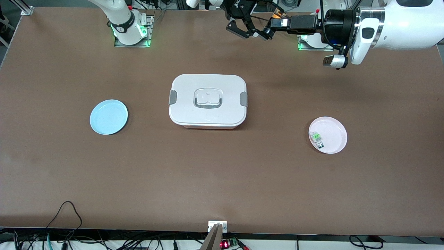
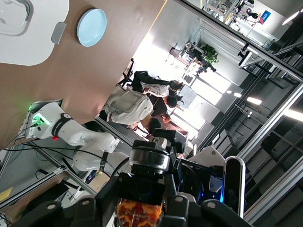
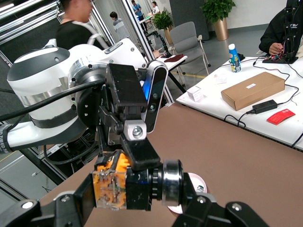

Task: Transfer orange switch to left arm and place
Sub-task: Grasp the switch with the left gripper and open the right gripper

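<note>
no brand name or label can be read in full; only part of some white lettering shows on the black body of the right gripper (image 1: 258, 34) at the top centre of the front view.

the orange switch (image 1: 277, 15) is tiny: a see-through orange block with fine wiring inside, joined to a black body with a round black-and-silver end. in the right wrist view the orange switch (image 3: 135, 182) fills the lower middle of the frame, and in the left wrist view the orange switch (image 2: 140, 211) sits at the bottom centre. it is up in the air at the top centre of the front view, over the table's edge between the two arm bases, above the box (image 1: 208, 100) in the frame.

both grippers have hold of it. the left gripper (image 1: 281, 23), reaching in level from the upper right, has its fingers closed on the orange block. the right gripper, coming from the top centre, is clamped on the round black end.

the box is white with grey side latches and a recessed handle, at frame centre. a blue plate (image 1: 108, 116) lies middle left. a pink plate (image 1: 333, 133) lies middle right, holding a small green-and-clear component (image 1: 317, 138).
</note>
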`<state>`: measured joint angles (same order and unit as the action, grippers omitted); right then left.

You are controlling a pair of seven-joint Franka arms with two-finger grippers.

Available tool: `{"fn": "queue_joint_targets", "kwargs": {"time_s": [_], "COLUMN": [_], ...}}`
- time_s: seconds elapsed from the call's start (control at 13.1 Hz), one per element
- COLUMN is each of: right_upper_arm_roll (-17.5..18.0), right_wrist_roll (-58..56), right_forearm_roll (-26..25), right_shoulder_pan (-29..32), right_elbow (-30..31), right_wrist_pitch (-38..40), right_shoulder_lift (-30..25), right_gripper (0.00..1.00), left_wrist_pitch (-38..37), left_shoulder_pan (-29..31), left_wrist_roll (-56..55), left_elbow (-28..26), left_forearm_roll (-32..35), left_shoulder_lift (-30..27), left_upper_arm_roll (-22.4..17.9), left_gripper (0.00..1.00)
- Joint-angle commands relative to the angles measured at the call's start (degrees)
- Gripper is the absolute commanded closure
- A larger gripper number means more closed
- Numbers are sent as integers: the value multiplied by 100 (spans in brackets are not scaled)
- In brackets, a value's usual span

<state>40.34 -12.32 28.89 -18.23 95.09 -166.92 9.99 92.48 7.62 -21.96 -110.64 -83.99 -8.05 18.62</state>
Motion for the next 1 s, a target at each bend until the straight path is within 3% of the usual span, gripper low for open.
{"fn": "queue_joint_targets", "kwargs": {"time_s": [0.0, 0.08, 0.15, 0.23, 0.54, 0.69, 0.92], "right_upper_arm_roll": [9, 9, 9, 9, 9, 0, -394], "right_wrist_roll": [-42, -33, -16, -16, 167, 309, 625], "right_forearm_roll": [20, 20, 64, 81, 90, 99, 213], "right_shoulder_pan": [-31, -31, -31, -31, -23, 74, 355], "right_elbow": [-8, -17, -17, -17, -34, -35, -148], "right_wrist_pitch": [-25, -25, -16, -16, -8, 88, 1175], "right_shoulder_lift": [11, 11, 11, 11, 11, 11, 29], "right_gripper": [100, 70, 8, 0, 0, 0, 0], "left_wrist_pitch": [-177, -204, -213, -204, -213, -309, -538], "left_shoulder_pan": [55, 55, 108, 256, 599, 827, 1231], "left_wrist_roll": [26, 52, 43, 52, 96, 131, 578], "left_elbow": [-99, -72, -63, -46, 15, 208, 262], "left_forearm_roll": [-171, -162, -145, -92, 152, 854, 1952], "left_shoulder_lift": [-109, -83, -74, -74, 5, 276, 742], "left_upper_arm_roll": [-7, -42, -60, -51, -60, -51, -60], "left_gripper": [100, 100, 100, 100, 100, 100, 100]}}
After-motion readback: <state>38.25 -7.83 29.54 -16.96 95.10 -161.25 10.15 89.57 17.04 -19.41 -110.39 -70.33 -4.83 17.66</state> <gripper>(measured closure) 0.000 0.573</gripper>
